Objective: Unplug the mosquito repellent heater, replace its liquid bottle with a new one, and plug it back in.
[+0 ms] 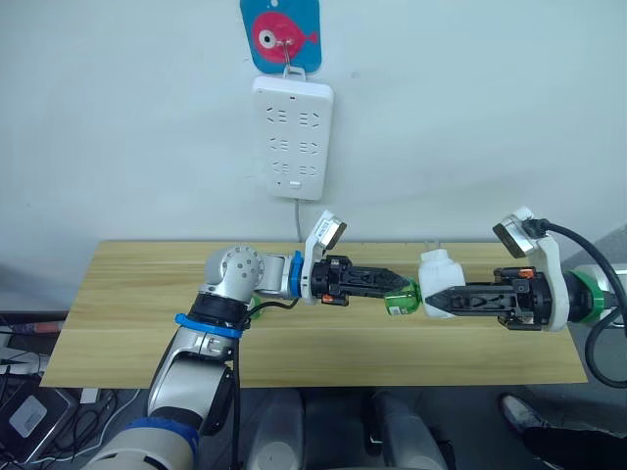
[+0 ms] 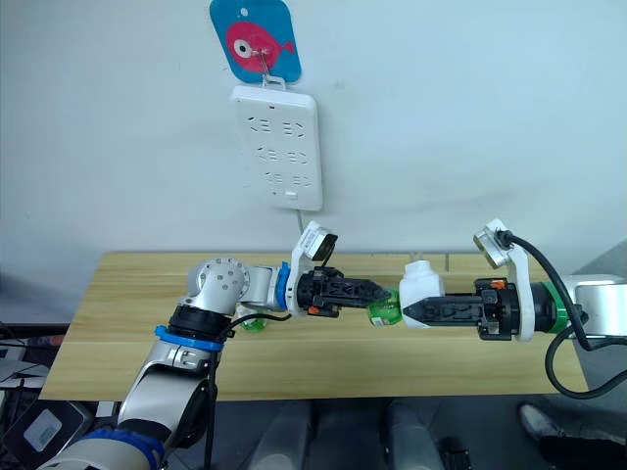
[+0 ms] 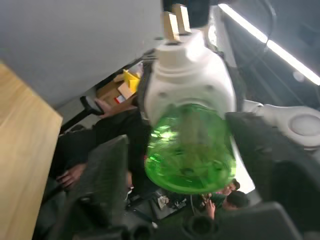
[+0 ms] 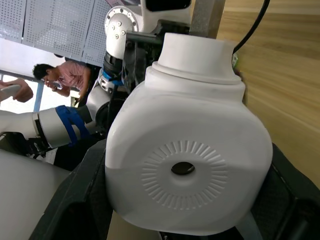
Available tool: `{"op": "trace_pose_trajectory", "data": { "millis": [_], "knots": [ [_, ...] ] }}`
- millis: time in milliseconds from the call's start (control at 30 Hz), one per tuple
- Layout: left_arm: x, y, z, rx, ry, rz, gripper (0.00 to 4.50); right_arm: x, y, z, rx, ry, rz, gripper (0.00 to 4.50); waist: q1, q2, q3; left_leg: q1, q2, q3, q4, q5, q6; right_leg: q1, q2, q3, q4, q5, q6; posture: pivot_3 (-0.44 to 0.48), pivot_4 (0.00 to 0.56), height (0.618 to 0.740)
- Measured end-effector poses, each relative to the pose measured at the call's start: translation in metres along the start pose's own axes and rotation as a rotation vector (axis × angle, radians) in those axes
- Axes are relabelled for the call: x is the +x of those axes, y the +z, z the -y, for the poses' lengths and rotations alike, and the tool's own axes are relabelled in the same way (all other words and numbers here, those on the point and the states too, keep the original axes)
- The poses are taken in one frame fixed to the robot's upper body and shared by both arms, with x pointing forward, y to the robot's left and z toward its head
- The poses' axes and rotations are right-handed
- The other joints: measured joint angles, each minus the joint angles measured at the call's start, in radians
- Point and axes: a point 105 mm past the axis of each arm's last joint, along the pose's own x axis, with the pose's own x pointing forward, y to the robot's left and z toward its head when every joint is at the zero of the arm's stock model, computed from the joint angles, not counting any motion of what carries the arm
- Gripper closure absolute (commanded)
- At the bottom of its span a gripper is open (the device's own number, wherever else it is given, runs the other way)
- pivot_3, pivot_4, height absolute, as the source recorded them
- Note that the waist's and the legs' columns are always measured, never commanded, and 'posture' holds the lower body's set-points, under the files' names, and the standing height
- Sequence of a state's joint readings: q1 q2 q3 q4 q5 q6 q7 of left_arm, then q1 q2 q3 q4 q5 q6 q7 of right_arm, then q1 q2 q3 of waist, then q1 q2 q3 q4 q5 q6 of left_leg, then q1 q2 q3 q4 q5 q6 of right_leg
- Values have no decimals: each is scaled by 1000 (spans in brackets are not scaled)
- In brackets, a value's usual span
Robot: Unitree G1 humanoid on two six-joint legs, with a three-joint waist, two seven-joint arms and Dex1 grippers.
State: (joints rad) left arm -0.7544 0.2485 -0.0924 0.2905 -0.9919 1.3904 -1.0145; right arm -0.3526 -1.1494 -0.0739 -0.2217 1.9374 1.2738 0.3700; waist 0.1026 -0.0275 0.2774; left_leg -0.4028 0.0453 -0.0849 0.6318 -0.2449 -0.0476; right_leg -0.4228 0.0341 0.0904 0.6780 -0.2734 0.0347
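Above the middle of the wooden table (image 1: 147, 323), the white mosquito repellent heater (image 1: 439, 271) is held up with my right gripper (image 1: 431, 299) shut on its body. The right wrist view shows its round vented top (image 4: 182, 169) between black fingers (image 4: 80, 200). A green liquid bottle (image 1: 400, 298) sticks out of the heater toward my left arm. My left gripper (image 1: 395, 286) is open around that bottle, one finger on each side. In the left wrist view the bottle (image 3: 190, 150) sits in the heater (image 3: 190, 75), whose two metal prongs (image 3: 175, 22) point away.
A white multi-socket power strip (image 1: 292, 137) hangs on the wall under a blue fish hook (image 1: 281, 34), its cord running down behind the table. A small green object (image 2: 253, 321) lies on the table by my left forearm. People (image 4: 65, 75) stand in the background.
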Motion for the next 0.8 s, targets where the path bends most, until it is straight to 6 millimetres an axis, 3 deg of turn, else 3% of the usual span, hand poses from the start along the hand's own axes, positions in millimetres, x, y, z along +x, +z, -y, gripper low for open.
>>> {"op": "trace_pose_trajectory", "data": {
  "millis": [200,333,433,567,800],
  "knots": [
    [-13,14,-7,89,75,48,9,0,-2,1,6,2,7,1402,3,0,0,0,0,0,0,0,-1,0,-1,0,0,0,0,261,270,740],
    [-31,23,14,326,88,41,9,-3,1,4,21,-3,35,1402,2,0,3,0,0,1,-1,1,-1,0,-1,1,0,1,-2,268,264,740],
    [-39,16,32,783,119,-61,9,-12,10,11,57,-16,97,1402,7,1,4,1,0,4,-3,1,-3,0,-2,2,-2,3,-5,276,264,740],
    [-36,0,23,1290,132,-161,9,-22,20,21,106,-13,168,1402,34,1,4,0,0,6,-2,1,-3,0,-3,3,-5,3,-6,278,262,740],
    [-18,13,11,2132,230,-49,9,-20,25,15,98,41,170,1402,92,1,4,0,0,8,0,-2,1,0,-3,6,-7,6,-4,277,258,740]
  ]
}}
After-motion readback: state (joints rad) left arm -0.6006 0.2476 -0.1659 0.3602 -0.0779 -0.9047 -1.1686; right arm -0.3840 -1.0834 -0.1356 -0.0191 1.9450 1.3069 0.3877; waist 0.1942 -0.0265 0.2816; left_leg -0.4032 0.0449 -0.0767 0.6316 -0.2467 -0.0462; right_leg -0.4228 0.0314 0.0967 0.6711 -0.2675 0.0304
